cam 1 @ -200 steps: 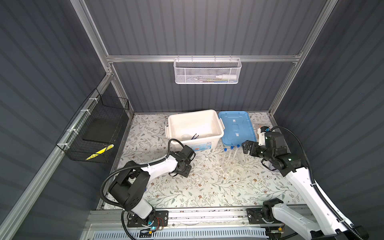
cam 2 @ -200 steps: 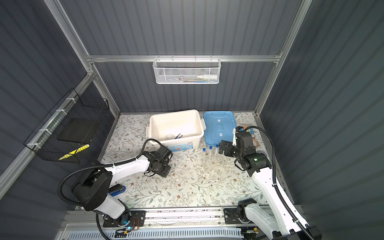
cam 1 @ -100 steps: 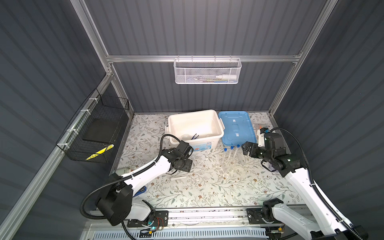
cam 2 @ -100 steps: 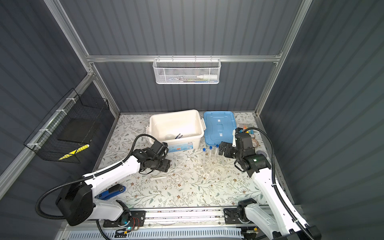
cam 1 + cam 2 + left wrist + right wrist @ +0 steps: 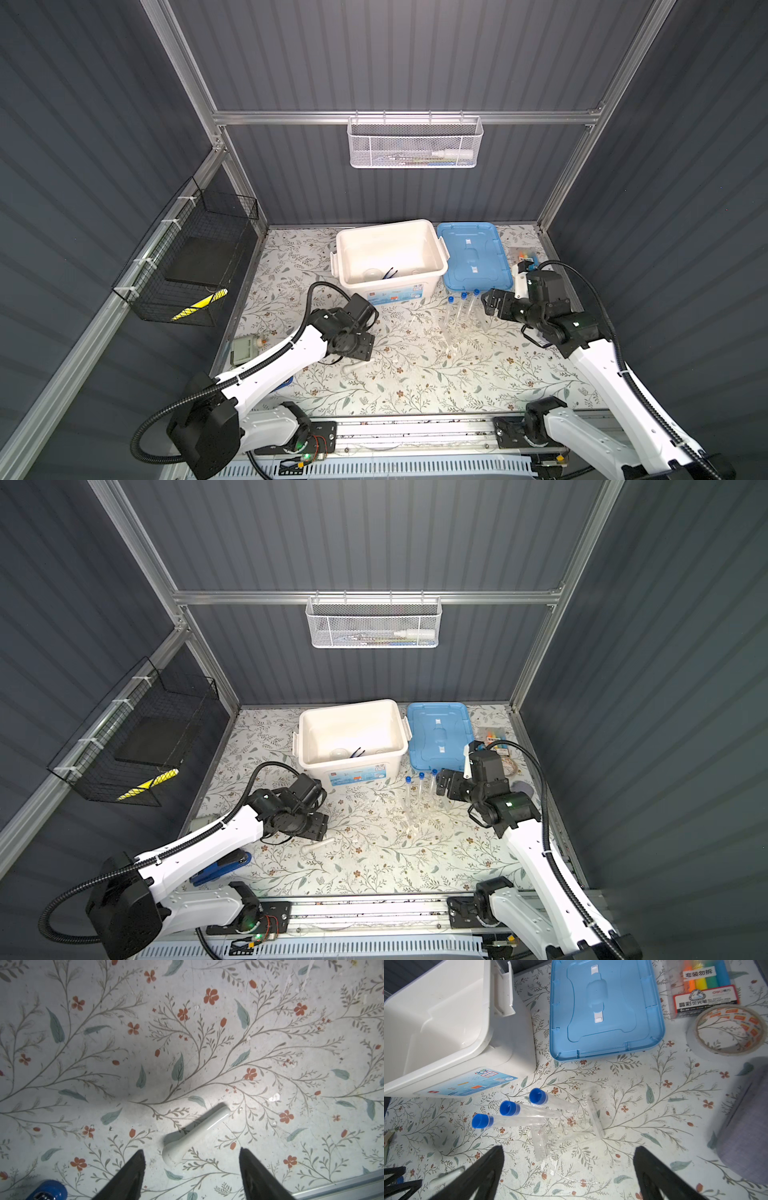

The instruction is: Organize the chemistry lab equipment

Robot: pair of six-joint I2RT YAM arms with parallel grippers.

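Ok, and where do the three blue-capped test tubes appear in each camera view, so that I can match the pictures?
In a top view: test tubes right of centre, standing on the table.
In a top view: test tubes, same spot, right of centre.
Left wrist: not in it.
Right wrist: test tubes mid-picture, near the label.
Shared landmark: white bin, its labelled side nearest the tubes.

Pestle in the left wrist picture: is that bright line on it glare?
Left wrist view: yes, a glare streak runs along the pestle, soft shadow beside it; right wrist view: the clear tube rack almost vanishes against the floral mat.
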